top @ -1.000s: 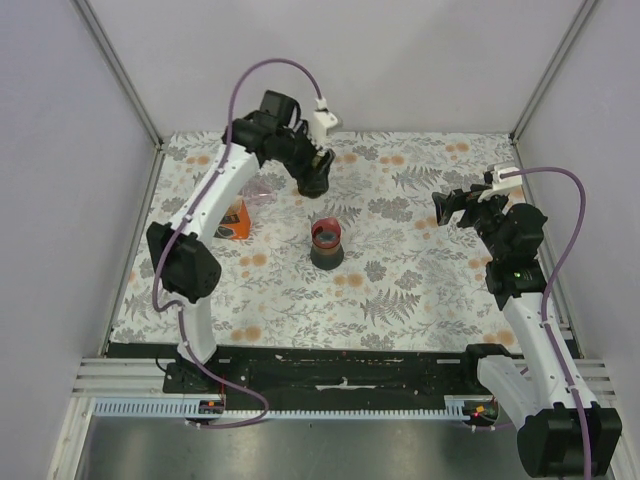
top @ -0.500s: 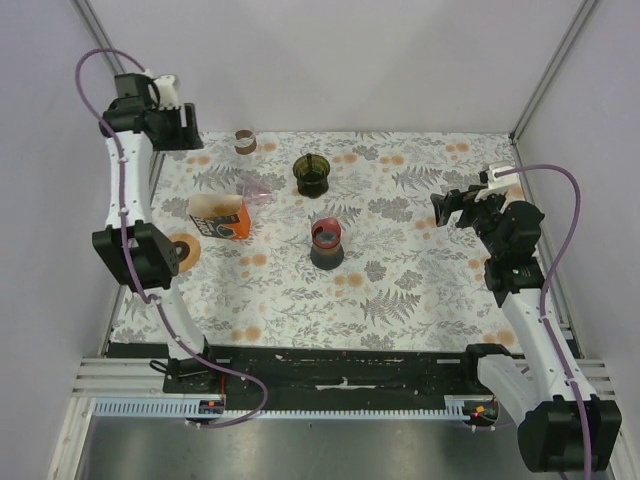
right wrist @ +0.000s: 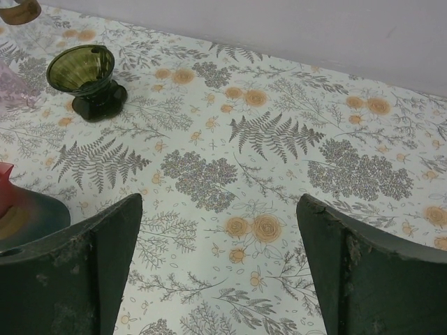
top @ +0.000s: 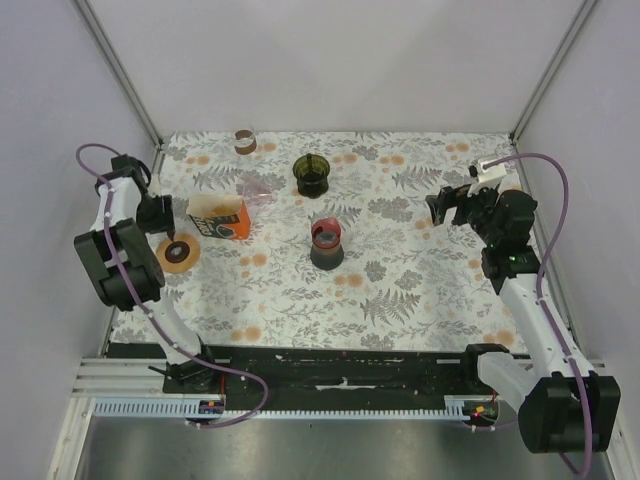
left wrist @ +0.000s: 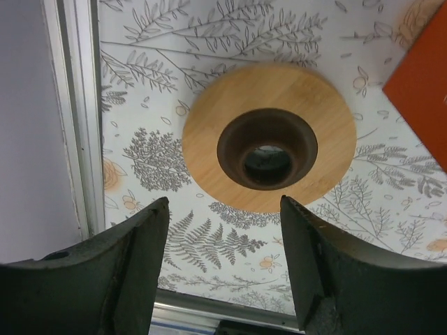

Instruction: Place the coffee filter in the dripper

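Top external view: dark green glass dripper (top: 312, 175) standing upright on its dark foot toward the far side of the floral table (top: 400, 285), left of centre. Its cone mouth faces up, so its long axis is vertical. No gripper touches it.

Just to its left lies a pink translucent piece (top: 258, 188), between the dripper and an orange box (top: 222, 218) with a whitish top. Nearer the arms, a red-topped dark vessel (top: 327, 243) stands between the dripper and the near edge. A small brown item (top: 244, 140) sits at the far edge.

Left wrist view: left gripper (left wrist: 223, 206) poised above a wooden disc (left wrist: 209, 132) with a dark, holed centre, close to the table's left rail. Its fingers are spread wide and hold nothing.

Right wrist view: right gripper (right wrist: 220, 202) well apart from the dripper, which shows at upper left. Its fingers are spread fully over bare cloth and hold nothing.
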`<state>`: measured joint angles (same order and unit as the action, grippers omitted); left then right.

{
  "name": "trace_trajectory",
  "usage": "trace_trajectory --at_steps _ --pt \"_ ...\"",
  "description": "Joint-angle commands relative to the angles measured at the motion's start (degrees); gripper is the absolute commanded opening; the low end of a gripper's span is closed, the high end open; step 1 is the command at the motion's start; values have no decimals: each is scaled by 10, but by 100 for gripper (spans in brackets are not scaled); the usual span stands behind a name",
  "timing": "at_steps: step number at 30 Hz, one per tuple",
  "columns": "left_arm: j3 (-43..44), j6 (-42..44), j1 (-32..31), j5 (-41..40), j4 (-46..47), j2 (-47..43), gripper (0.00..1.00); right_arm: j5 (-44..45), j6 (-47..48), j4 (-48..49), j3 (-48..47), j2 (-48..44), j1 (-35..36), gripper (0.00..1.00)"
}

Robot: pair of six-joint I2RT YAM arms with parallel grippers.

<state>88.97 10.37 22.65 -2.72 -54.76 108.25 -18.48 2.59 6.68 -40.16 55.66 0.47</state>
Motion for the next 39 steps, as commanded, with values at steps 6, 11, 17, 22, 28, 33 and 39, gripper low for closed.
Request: trace_trajectory --at_steps 6,11,17,22,28,33,39 --pt "-131 23 -3 48 120 -96 68 -38 44 -58 -134 59 -1 98" --pt "-148 24 -3 35 156 -75 54 -56 5 -66 -176 84 -1 98" --pt "-141 25 -3 45 172 -52 49 -55 -25 -80 -178 73 0 98" --pt "-168 19 -3 45 185 -41 48 -40 -14 -89 -173 59 -1 98" --pt "-191 27 -3 10 209 -35 48 -45 -8 -94 -173 59 -1 98" --pt "-194 25 -5 -13 236 -5 39 -55 -9 -97 -173 56 0 98" --pt "-207 33 -3 -18 253 5 2 -55 -13 -104 -176 44 -1 98"
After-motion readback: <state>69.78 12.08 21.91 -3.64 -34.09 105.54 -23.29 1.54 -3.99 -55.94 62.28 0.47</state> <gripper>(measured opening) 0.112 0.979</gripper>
